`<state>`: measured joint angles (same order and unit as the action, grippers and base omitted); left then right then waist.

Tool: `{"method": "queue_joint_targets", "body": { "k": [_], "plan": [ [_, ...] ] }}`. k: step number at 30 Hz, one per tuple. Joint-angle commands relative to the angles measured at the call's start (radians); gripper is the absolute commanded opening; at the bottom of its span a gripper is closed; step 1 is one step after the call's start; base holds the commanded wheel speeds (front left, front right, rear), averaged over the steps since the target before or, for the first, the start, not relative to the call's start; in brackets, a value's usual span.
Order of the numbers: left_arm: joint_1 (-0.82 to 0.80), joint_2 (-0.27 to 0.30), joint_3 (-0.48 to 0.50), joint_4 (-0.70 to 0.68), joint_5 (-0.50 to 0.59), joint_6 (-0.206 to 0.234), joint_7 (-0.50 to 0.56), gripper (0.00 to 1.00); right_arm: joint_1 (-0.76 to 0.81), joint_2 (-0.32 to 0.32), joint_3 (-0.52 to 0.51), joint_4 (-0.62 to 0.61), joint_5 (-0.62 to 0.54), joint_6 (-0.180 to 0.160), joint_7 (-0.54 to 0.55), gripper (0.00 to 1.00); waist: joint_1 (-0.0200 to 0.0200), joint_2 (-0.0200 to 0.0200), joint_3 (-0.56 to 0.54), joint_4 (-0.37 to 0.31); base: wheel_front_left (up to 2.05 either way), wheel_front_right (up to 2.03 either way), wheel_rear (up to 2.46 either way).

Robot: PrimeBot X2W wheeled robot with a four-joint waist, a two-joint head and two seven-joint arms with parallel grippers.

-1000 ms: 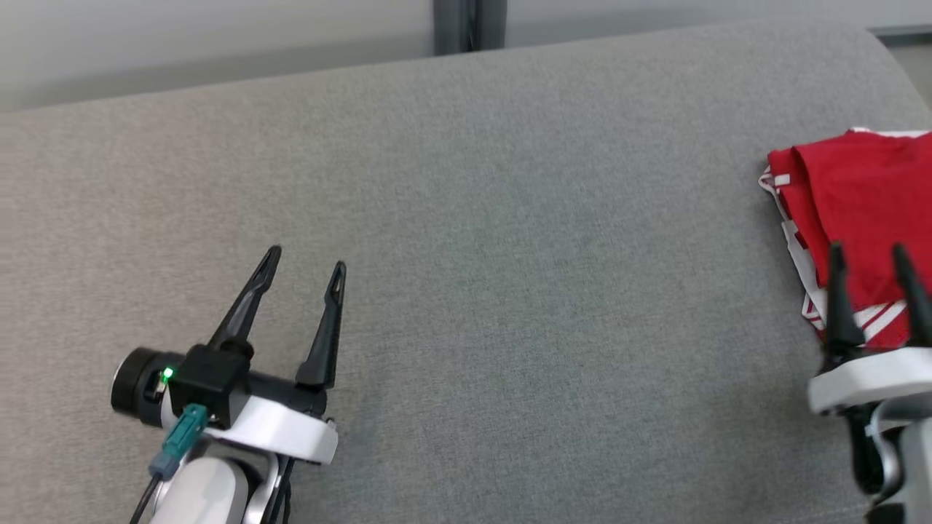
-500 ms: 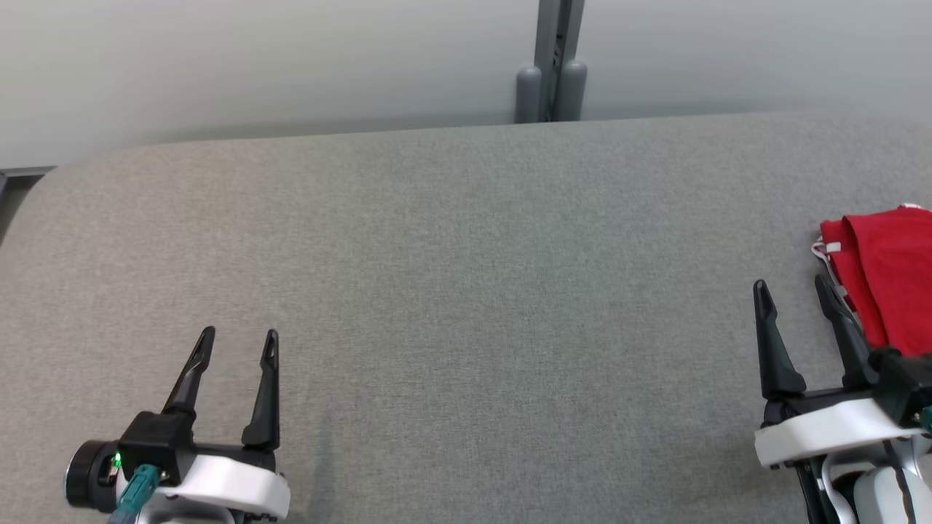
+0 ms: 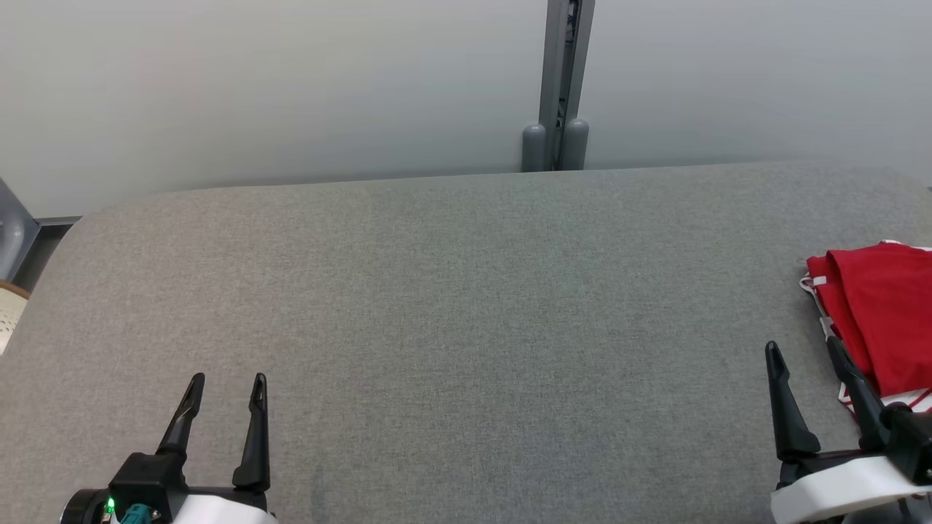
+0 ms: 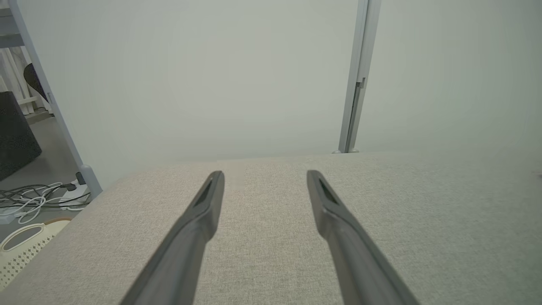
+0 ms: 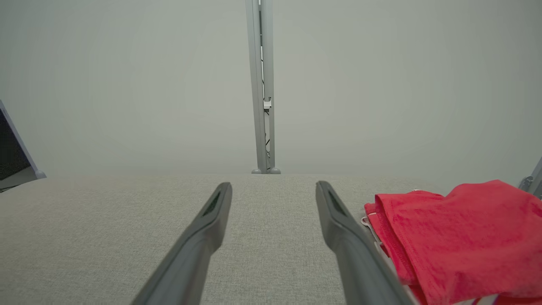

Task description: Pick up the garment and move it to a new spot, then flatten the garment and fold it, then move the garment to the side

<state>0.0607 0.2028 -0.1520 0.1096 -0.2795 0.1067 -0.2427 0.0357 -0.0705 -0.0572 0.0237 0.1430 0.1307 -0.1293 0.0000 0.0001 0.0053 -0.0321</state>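
**Both grippers empty, folded garment at the right edge**

Our left gripper (image 3: 227, 380) stands released, its two dark fingers spread apart with nothing between them. It hangs over the near left part of the grey fabric surface (image 3: 466, 306), fingers pointing toward the far side. In the left wrist view we see bare grey cloth in the gap between the fingers.

Our right gripper (image 3: 802, 346) is likewise released, jaws wide and empty, at the near right of the surface. Its right finger (image 5: 351, 245) runs just beside the left border of the red garment (image 3: 885, 313). Seen from the head, that finger crosses in front of the garment's near left corner; we cannot tell whether they touch.

The garment lies on the surface at its right side, cut off by the picture's right edge. It is red with white striped trim showing along its left and near borders, and it sits in layers, one red fold over another. The two grippers are well apart, with a wide stretch of grey cloth between them.

Beyond the far edge of the surface rises a pale wall (image 3: 255, 87), with a grey upright post (image 3: 561, 80) standing against it near the middle. To the far left, off the surface, we see a tangle of cables (image 4: 29, 199) on the floor and a pale perforated basket (image 4: 21, 250) nearer to us.
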Motion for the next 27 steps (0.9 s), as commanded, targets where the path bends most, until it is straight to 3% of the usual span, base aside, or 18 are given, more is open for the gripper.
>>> {"method": "queue_joint_targets", "body": {
  "k": [1, 27],
  "plan": [
    [0.011, 0.008, 0.003, 0.000, -0.006, 0.001, -0.006, 1.00, 0.014, -0.001, -0.003, -0.010, -0.006, 0.000, 0.007, 1.00, 0.0000, -0.0001, -0.008, 0.003, 0.00, 0.00, 0.00],
    [0.006, 0.034, -0.012, 0.043, -0.003, 0.013, 0.001, 1.00, 0.068, 0.005, -0.009, -0.061, -0.019, 0.000, 0.046, 1.00, 0.0000, -0.0001, -0.032, -0.003, 0.00, 0.00, 0.00]
  ]
}}
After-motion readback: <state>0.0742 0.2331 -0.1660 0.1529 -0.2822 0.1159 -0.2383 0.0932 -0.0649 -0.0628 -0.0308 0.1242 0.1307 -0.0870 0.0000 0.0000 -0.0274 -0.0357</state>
